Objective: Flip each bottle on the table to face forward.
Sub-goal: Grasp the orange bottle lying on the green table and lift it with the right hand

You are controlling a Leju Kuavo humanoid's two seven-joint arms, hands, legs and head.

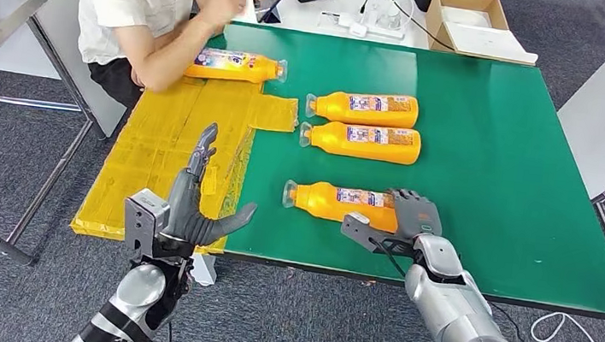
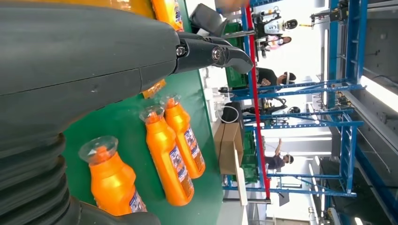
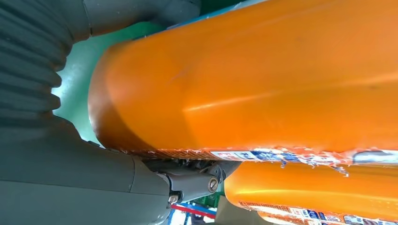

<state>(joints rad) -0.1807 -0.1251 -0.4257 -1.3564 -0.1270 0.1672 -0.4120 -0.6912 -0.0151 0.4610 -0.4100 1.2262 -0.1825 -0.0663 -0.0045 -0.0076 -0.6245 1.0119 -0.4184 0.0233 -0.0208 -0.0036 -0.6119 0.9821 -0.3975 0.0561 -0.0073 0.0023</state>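
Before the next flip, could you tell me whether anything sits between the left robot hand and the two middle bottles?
Only the flat yellow sheet does: the left robot hand hovers open off the table edge, with the sheet and then bare green table before the two bottles.

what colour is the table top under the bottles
Green table top, clearest in the head view; the bottles are orange.

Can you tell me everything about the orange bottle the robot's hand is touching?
The nearest bottle is orange plastic with a clear cap and a label with blue and white print along its side. It lies flat on the green table, cap toward the yellow sheet, closest to the table's front edge. The right hand is wrapped around its bottom end, fingers over the top and thumb at the front side. Up close, the label's edge looks frayed. Nothing else touches it; the other bottles lie apart, farther back.
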